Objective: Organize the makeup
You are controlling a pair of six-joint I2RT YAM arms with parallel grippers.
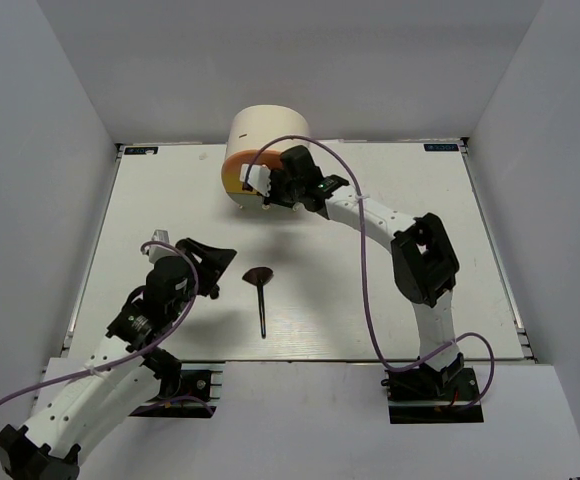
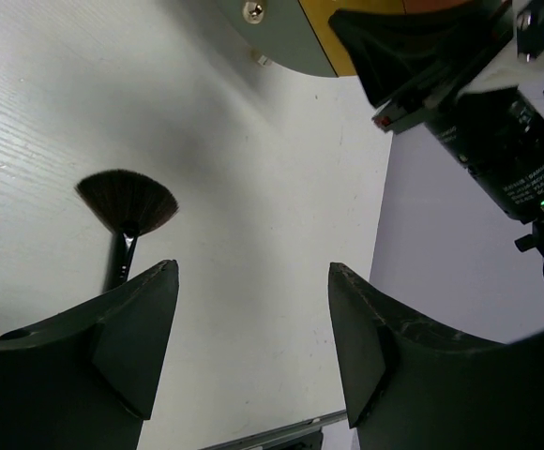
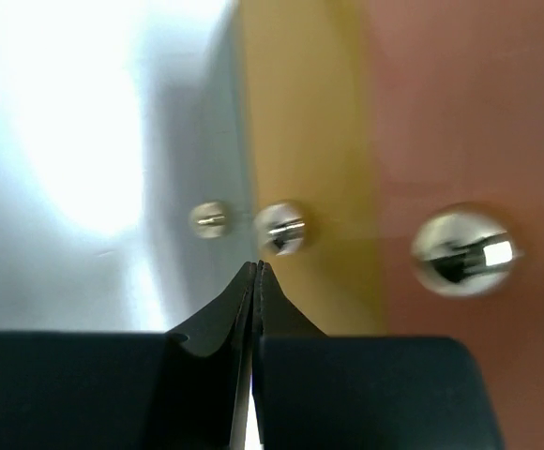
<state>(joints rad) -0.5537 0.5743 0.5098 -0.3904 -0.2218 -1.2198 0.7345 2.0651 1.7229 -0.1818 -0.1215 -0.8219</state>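
One black fan brush (image 1: 261, 300) lies toward the middle of the tabletop's (image 1: 420, 280) near edge, near the spread, empty left gripper (image 1: 208, 258); by the far edge the right gripper (image 3: 256, 272), pressed together at a drawer knob (image 3: 281, 228) of the round box (image 1: 270, 125), may slip off and shove it.

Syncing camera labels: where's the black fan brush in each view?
Top external: black fan-shaped makeup brush at picture centre, bristles toward the top.
Left wrist: same brush left of middle, bristles up.
Right wrist: not in it.
Shared landmark: round cream box with orange and yellow drawers.
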